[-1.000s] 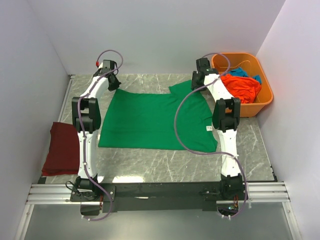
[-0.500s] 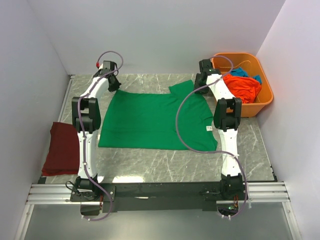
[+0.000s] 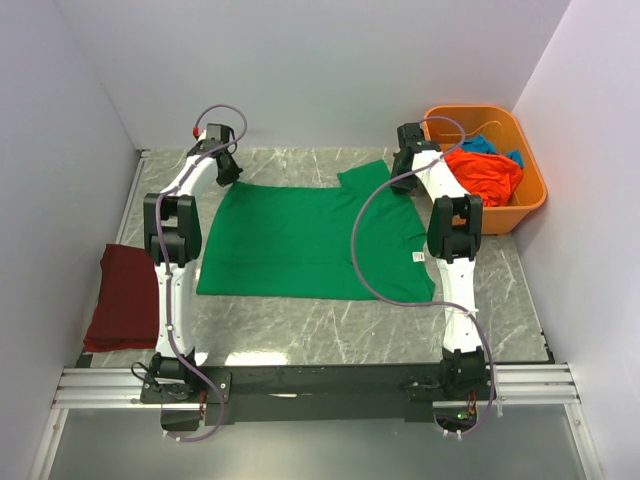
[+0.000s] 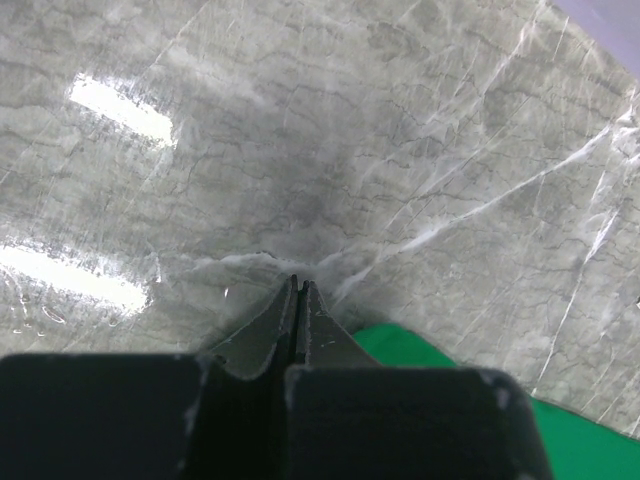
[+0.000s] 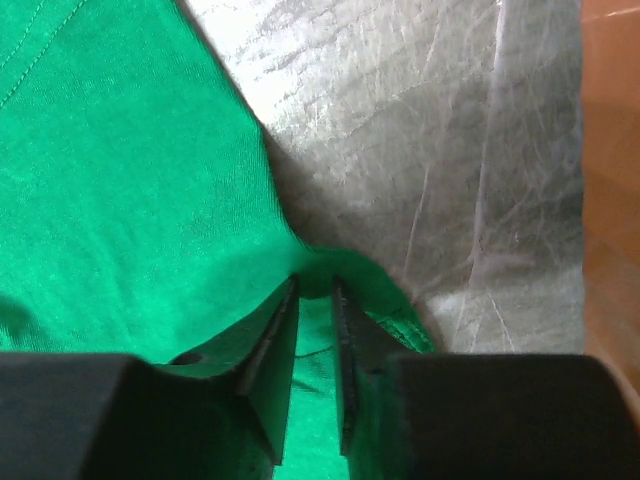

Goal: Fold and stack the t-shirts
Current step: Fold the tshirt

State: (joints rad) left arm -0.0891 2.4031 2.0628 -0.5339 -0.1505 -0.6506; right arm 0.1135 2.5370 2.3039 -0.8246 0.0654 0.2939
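1. Left claw (image 4: 298,290): jaws pressed together at the far left corner of the green t-shirt (image 3: 300,235). Cloth lies just right of its tips; I cannot tell if it is pinched.
2. Right claw (image 5: 313,290): tips are closing on a raised ridge of the shirt's far right edge.
3. Likely step: gripping both far corners for a fold. Next calls for an even lift.
4. A second ago the right jaws stood wider; the left is unchanged.
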